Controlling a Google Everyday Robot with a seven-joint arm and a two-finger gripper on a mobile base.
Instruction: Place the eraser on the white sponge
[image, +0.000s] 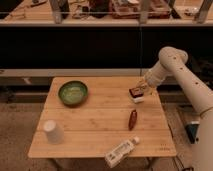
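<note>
The eraser, a small dark-topped block, is at the right side of the wooden table, directly over the white sponge, an off-white pad. I cannot tell whether the eraser rests on the sponge or hangs just above it. My gripper is right at the eraser's upper right side, reaching in from the right on the white arm.
A green bowl sits at the table's back left. A white cup stands at the front left. A white labelled bottle lies at the front edge. A reddish-brown oval object lies just in front of the sponge. Dark shelving runs behind the table.
</note>
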